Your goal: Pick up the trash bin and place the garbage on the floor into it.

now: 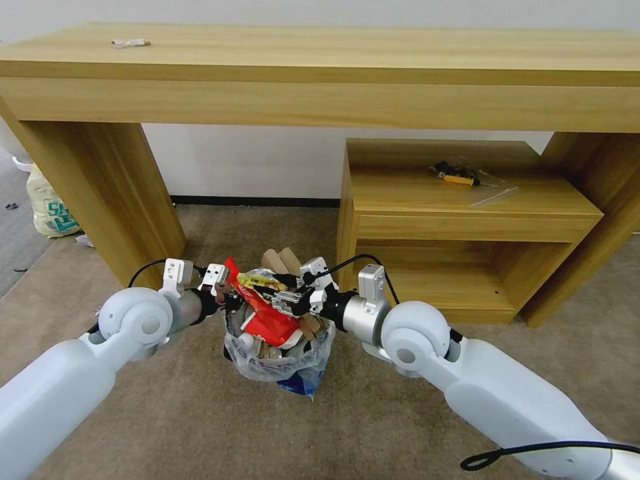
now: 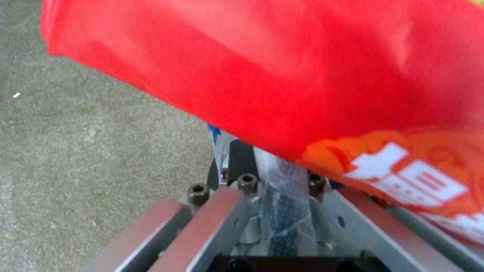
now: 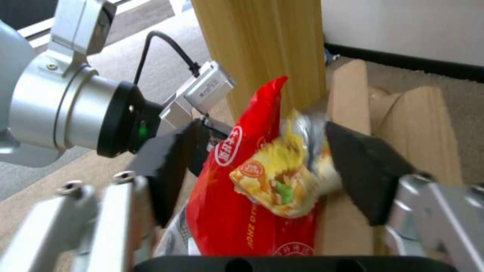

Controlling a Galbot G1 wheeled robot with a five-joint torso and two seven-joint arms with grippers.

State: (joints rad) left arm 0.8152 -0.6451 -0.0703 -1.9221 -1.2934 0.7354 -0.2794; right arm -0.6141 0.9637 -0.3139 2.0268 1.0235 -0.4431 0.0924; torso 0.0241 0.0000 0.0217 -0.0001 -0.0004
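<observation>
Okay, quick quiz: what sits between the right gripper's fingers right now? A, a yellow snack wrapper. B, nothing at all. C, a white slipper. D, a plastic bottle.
A: in the right wrist view the right gripper has its black pads on either side of a crumpled yellow snack wrapper, just above the red wrapper sticking out of the full trash bin.

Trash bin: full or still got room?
Full. The trash bin is heaped above its rim: red wrapper and cardboard stick out the top.
</observation>
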